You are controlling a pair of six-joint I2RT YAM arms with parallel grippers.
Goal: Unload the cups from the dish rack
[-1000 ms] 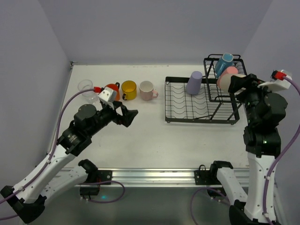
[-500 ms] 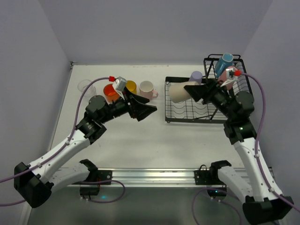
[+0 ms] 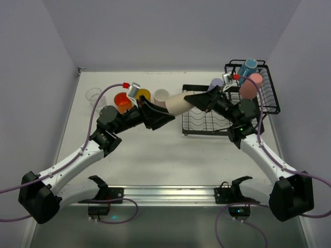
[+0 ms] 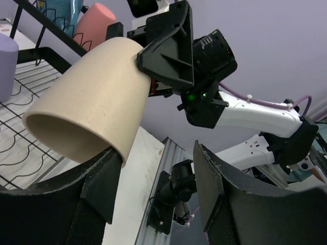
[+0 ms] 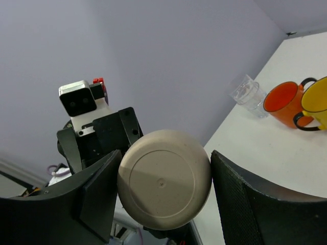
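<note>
One beige tumbler (image 4: 92, 102) fills right gripper (image 5: 163, 186) (left gripper (image 4: 156, 163) agape).

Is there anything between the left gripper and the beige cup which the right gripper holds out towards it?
Nothing visible. The beige cup, held at its base by the right gripper, points its open mouth at the open left gripper, and the gap between them is free. Its rim lies close to one of the fingers.

1. A white table (image 3: 170, 155) lies under even, soft light.
2. Plain lavender-grey walls close it in on three sides: the back wall (image 3: 165, 31), left wall (image 3: 31, 77) and right wall (image 3: 305, 41).
3. A metal rail (image 3: 170, 194) runs along the table's near edge.
</note>
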